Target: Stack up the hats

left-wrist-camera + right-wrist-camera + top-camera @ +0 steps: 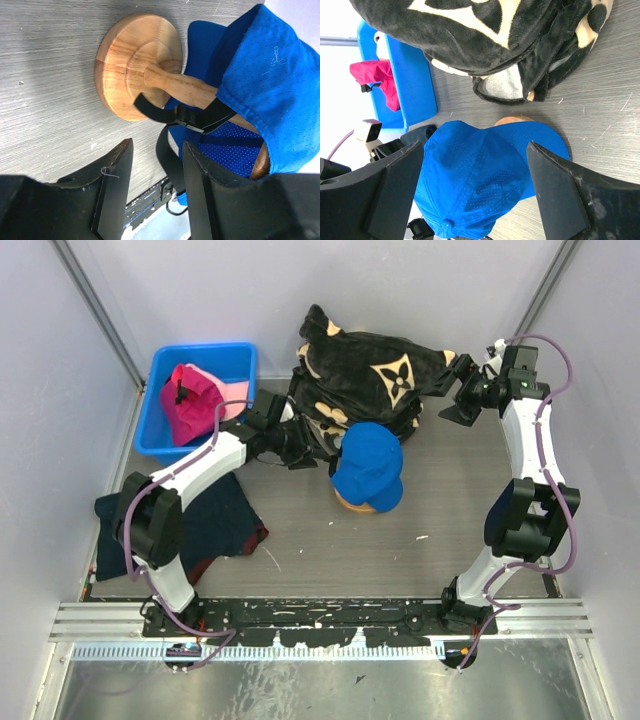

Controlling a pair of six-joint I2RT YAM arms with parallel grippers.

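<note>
A royal blue hat (368, 468) sits on a wooden stand (352, 505) mid-table. It also shows in the left wrist view (270, 90), its black strap hanging by the stand's base (135, 65), and in the right wrist view (480, 180). A magenta hat (188, 402) lies in the blue bin (235, 358), with a pale pink bit (232, 408) beside it. The black hat is hidden. My left gripper (300, 450) is open and empty, just left of the blue hat (155, 172). My right gripper (447, 405) is open and empty at the back right (475, 185).
A big black plush bundle with tan flower marks (370, 380) lies behind the stand, between the two grippers. A flat dark navy cloth (215, 520) lies at the front left under the left arm. The bin stands in the back left corner.
</note>
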